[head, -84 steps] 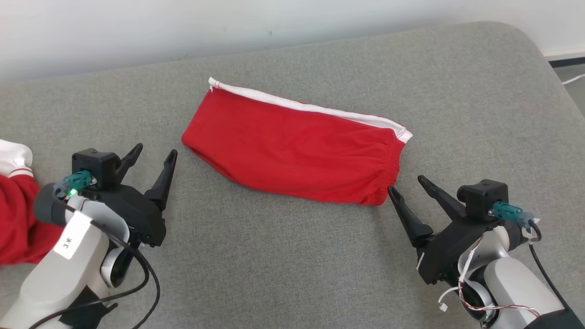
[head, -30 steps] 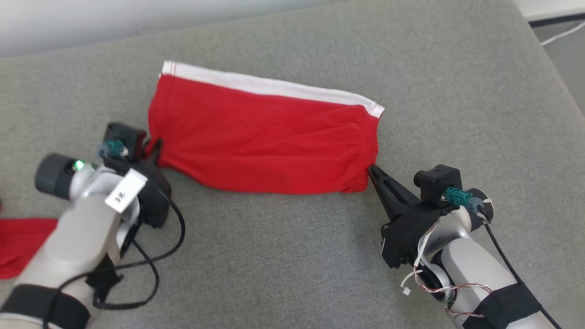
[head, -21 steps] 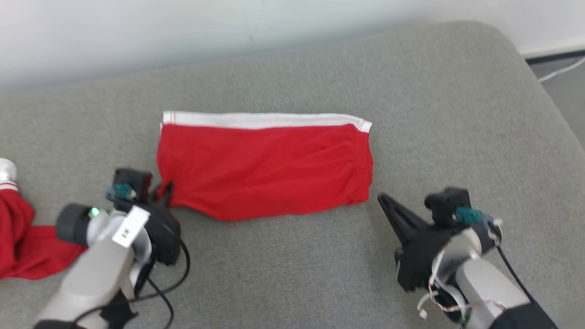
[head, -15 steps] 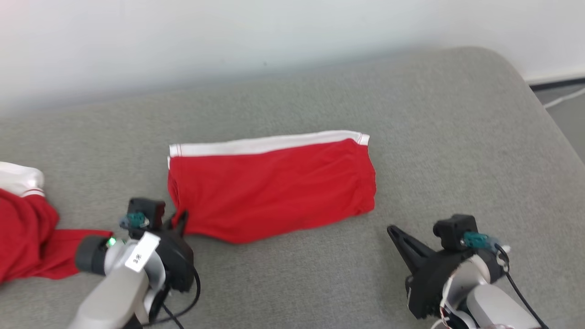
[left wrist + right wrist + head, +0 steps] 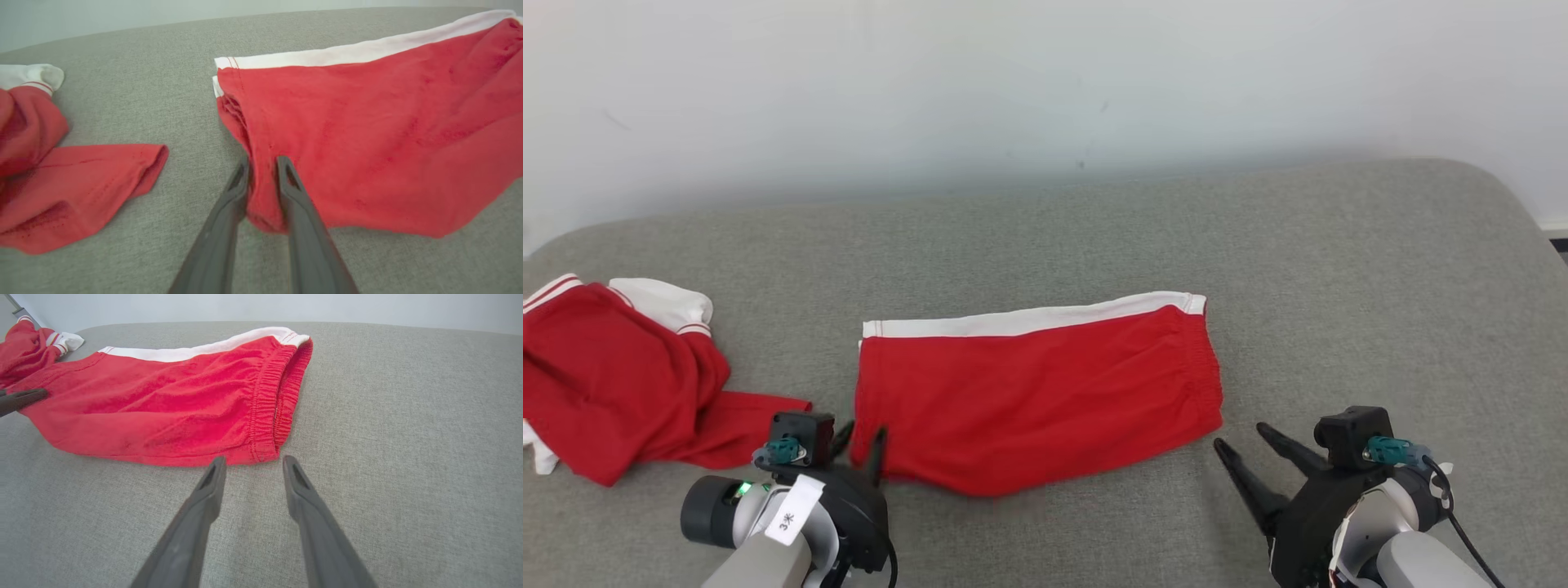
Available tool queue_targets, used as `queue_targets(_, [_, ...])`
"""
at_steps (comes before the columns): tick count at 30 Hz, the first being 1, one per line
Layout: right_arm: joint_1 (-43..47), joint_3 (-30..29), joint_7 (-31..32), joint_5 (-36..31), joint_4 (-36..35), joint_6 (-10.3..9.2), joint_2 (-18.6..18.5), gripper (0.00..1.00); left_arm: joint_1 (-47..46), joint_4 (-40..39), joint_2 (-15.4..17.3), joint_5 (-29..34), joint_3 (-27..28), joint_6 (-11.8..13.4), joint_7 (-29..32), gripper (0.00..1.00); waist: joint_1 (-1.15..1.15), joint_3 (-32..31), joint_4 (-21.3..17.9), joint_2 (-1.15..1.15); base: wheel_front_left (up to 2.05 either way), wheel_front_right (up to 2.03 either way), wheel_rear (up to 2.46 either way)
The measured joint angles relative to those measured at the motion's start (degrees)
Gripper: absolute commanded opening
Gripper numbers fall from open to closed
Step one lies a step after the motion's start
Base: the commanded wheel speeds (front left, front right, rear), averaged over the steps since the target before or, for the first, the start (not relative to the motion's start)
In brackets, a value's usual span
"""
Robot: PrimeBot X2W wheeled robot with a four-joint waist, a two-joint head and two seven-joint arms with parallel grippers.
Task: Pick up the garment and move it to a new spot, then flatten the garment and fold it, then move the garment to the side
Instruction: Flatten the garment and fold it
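The garment [image 5: 1037, 392] is a pair of red shorts with a white side stripe, lying folded flat on the grey cushion [image 5: 1339, 286]. My left gripper [image 5: 859, 441] is at its near left corner. In the left wrist view the left gripper [image 5: 262, 165] has its jaws slightly parted, with a fold of the garment [image 5: 367, 134] still between them. My right gripper [image 5: 1241, 441] stands open just off the near right corner. In the right wrist view the right gripper [image 5: 253, 463] holds nothing, and the garment's elastic waistband [image 5: 269, 392] lies just ahead of its tips.
A second red and white piece of clothing [image 5: 613, 376] lies crumpled at the cushion's left end, also seen as the crumpled clothing [image 5: 61, 192] beside my left gripper. A pale wall [image 5: 1045, 82] runs behind the cushion, whose right edge curves off at the far right.
The head camera has tilted up, so the whole picture has shifted. Both grippers were shut and have now parted their jaws. The right one sits back from the garment's corner.
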Motion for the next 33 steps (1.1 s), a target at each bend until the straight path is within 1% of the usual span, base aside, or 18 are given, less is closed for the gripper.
queue_targets(2, [-0.02, 0.04, 0.26, -0.01, -0.49, -0.30, 0.08, 1.00, 0.04, -0.58, 0.20, 0.03, 0.02, 0.41, -0.56, 1.00, 0.00, -0.15, 0.54, 0.00, 0.00, 0.00, 0.00])
queue_targets(12, [0.08, -1.03, -0.35, -0.41, -2.14, -2.33, 0.07, 1.00, 2.55, -3.49, 0.65, 0.37, 0.66, 4.15, -2.72, 1.00, 0.01, 0.43, 1.35, 0.00, 0.00, 0.00, 0.00])
queue_targets(17, [1.47, -2.30, -1.44, -0.41, -2.45, -3.86, -0.08, 1.00, 3.04, -6.77, 0.53, 0.90, 0.96, 5.60, -3.38, 1.00, 0.01, 0.28, 2.05, 0.00, 0.00, 0.00, 0.00])
queue_targets(21, [2.93, -3.27, -2.40, -0.41, -2.71, -5.11, -0.25, 1.00, 5.37, -9.39, 0.68, 1.65, 1.38, 6.83, -3.82, 1.00, 0.01, -0.03, 2.87, 0.00, 0.00, 0.00, 0.00])
queue_targets(26, [4.31, -4.44, -3.82, -0.41, -4.01, -6.78, -0.34, 1.00, 7.72, -12.99, 1.41, 1.66, 3.33, 7.44, -3.91, 1.00, 0.01, -0.35, 3.98, 0.00, 0.00, 0.00, 0.00])
queue_targets(27, [4.38, -4.44, -3.86, -0.41, -4.03, -6.79, -0.32, 1.00, 8.36, -13.73, 1.65, 1.66, 3.70, 7.83, -3.98, 1.00, 0.00, -0.41, 4.14, 0.00, 0.00, 0.00, 0.00])
queue_targets(29, [4.50, -4.43, -3.96, -0.41, -4.20, -6.87, -0.25, 1.00, 9.71, -14.94, 2.14, 1.68, 4.55, 7.84, -3.98, 1.00, 0.01, -0.51, 4.34, 0.00, 0.00, 0.00, 0.00])
queue_targets(33, [4.71, -4.48, -4.35, -0.44, -4.26, -7.78, -0.24, 1.00, 11.58, -18.06, 2.79, 3.47, 5.39, 8.27, -3.98, 1.00, 0.01, -0.59, 4.70, 0.00, 0.00, 0.00, 0.00])
